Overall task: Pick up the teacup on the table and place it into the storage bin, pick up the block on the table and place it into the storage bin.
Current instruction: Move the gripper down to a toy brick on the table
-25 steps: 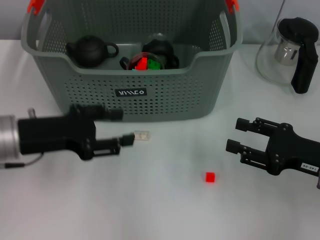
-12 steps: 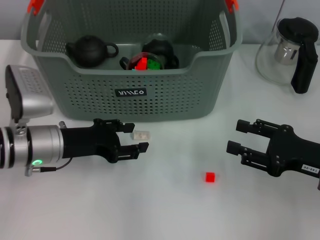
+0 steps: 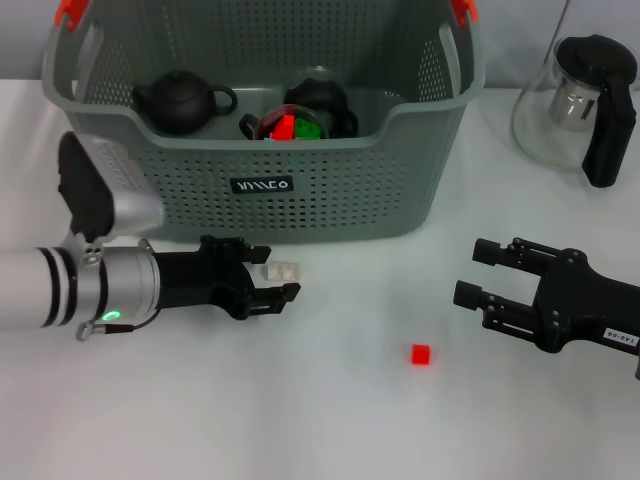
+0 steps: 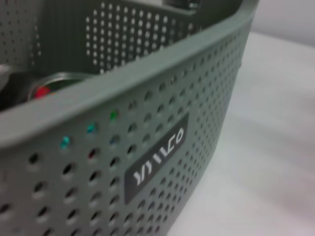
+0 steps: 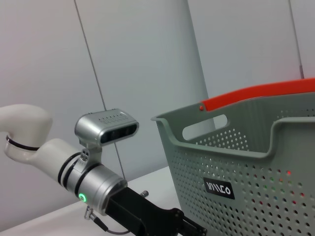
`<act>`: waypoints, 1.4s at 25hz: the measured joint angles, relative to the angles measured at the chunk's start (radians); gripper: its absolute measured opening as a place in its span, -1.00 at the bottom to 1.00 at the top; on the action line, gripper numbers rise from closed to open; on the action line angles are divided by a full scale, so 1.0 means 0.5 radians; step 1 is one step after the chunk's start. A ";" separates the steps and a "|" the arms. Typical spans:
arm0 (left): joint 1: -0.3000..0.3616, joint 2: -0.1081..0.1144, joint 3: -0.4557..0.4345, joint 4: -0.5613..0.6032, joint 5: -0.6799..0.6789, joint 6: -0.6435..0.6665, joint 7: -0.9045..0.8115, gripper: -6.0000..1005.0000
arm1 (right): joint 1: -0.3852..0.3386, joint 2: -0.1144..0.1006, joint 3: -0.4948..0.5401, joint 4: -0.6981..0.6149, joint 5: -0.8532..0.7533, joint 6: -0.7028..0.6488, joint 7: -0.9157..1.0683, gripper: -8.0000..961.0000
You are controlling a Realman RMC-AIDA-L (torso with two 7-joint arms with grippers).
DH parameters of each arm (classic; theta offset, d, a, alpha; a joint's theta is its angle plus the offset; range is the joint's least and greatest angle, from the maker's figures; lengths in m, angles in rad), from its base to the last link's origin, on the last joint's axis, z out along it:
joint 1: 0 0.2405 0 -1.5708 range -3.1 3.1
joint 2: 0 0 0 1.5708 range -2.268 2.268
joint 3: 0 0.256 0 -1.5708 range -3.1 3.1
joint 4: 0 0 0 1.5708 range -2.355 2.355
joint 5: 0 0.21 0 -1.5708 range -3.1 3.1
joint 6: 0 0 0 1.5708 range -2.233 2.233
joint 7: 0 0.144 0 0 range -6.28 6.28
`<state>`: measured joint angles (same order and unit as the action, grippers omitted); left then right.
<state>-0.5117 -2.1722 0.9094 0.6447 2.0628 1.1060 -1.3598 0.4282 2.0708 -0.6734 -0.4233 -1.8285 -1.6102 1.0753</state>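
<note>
pale block could skid away from the claw

the left gripper [image 3: 272, 276] lies low on the table [image 3: 300, 420], its fingers spread either side of the small pale block [image 3: 283, 270], gripping nothing yet. the pale block sits just in front of the storage bin [image 3: 330, 215], near the table's middle. closing off-centre may nudge the block against the bin wall or tip it. the red block [image 3: 420, 354] waits nearer the front edge; the right gripper [image 3: 478, 272] hovers beside it, spread wide and empty.
</note>
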 joint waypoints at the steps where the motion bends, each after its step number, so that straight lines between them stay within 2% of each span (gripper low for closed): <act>1: -0.009 0.000 0.009 -0.017 -0.001 -0.027 0.000 0.35 | 0.000 0.000 0.000 0.000 0.000 0.001 0.000 0.43; 12: -0.065 0.001 0.020 -0.089 0.005 -0.096 0.001 0.35 | -0.010 0.002 0.000 0.000 0.000 0.002 -0.003 0.43; 16: -0.073 0.002 0.092 -0.111 0.012 -0.058 -0.007 0.35 | -0.013 0.001 0.000 0.000 0.000 -0.002 -0.004 0.43; 25: -0.033 0.010 0.092 -0.032 0.089 0.368 -0.059 0.35 | -0.013 0.000 0.000 0.003 0.000 -0.007 -0.007 0.43; 29: 0.002 -0.001 0.071 0.023 0.067 0.299 -0.047 0.35 | -0.013 0.000 0.000 0.009 0.000 -0.001 -0.013 0.43; 35: -0.021 -0.002 0.088 -0.001 0.024 0.071 0.005 0.33 | -0.015 0.000 0.000 0.014 0.000 0.001 -0.019 0.43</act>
<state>-0.5221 -2.1732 0.9533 0.6442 2.0747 1.1413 -1.3573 0.4209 2.0709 -0.6734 -0.4163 -1.8284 -1.6097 1.0660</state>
